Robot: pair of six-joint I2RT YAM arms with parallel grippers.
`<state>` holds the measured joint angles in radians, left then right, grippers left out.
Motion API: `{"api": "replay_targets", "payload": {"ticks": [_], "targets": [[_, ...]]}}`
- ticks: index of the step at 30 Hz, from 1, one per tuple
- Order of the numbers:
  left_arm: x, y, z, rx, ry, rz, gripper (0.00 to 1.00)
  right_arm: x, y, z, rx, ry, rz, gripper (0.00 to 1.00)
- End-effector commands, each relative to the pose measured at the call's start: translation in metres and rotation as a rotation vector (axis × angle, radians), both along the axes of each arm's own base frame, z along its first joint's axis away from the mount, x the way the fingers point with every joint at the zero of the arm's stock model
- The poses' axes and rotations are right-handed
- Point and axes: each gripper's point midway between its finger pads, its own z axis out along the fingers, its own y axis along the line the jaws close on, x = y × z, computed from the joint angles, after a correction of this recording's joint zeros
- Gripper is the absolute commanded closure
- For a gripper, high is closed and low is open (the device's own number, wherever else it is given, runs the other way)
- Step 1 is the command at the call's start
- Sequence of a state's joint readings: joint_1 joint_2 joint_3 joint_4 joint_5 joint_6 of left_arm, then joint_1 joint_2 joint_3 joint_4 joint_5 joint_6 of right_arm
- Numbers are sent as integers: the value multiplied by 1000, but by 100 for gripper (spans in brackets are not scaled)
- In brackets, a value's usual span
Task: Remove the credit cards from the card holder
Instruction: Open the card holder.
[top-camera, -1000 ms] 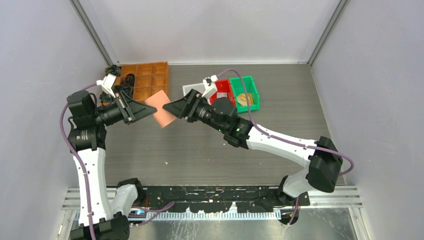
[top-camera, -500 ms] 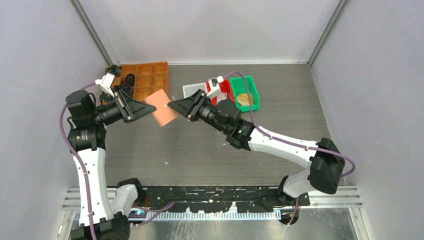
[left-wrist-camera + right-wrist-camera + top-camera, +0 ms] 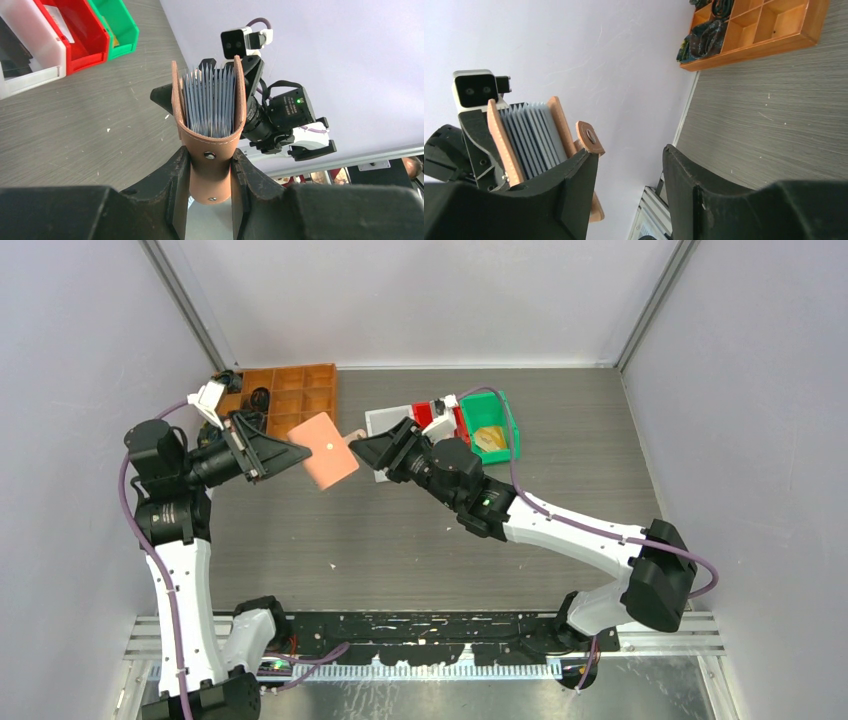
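The salmon-pink card holder [image 3: 326,451] hangs in the air above the table, gripped at its folded spine by my left gripper [image 3: 290,453]. In the left wrist view the holder [image 3: 211,152] stands between my fingers [image 3: 172,185], its grey slotted pockets [image 3: 210,100] fanned open. No credit card shows apart from the grey pleats. My right gripper [image 3: 366,449] is open and empty, just right of the holder, near its little pink tab [image 3: 355,434]. In the right wrist view the tab [image 3: 589,137] sits by one finger of the right gripper [image 3: 628,152], and the holder [image 3: 526,140] is at the left.
An orange compartment tray [image 3: 300,395] holding dark items sits at the back left. A white bin [image 3: 388,422], a red bin [image 3: 445,418] and a green bin [image 3: 492,430] with a yellowish item stand at the back middle, behind the right arm.
My right gripper has drawn back a little to the right, off the holder. The left gripper has raised the holder slightly, and its tab now sticks out free.
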<state>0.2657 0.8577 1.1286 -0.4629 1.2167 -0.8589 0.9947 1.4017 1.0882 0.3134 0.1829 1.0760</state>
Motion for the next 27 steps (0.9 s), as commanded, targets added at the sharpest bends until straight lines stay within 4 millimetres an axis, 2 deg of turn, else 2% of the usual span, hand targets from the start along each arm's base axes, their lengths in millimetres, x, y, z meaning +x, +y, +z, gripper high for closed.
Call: {"api": "replay_targets", "payload": {"ticks": [1, 7, 10, 14, 20, 27], "targets": [[-15, -6, 27, -1, -104, -55, 100, 8, -7, 22, 52, -27, -63, 44], [-14, -6, 28, -4, -107, -50, 100, -5, 7, 53, 158, -78, 26, 40], [-13, -6, 28, -9, -101, -51, 100, -15, 18, 63, 240, -67, 100, 39], [-14, -6, 29, -15, -102, -46, 100, -18, 22, 71, 280, -66, 121, 40], [-16, -7, 29, -17, -111, -52, 100, -18, 18, 84, 322, -91, 110, 57], [-11, -5, 12, -15, -81, -58, 97, -28, 8, 104, 401, -132, 160, 77]]}}
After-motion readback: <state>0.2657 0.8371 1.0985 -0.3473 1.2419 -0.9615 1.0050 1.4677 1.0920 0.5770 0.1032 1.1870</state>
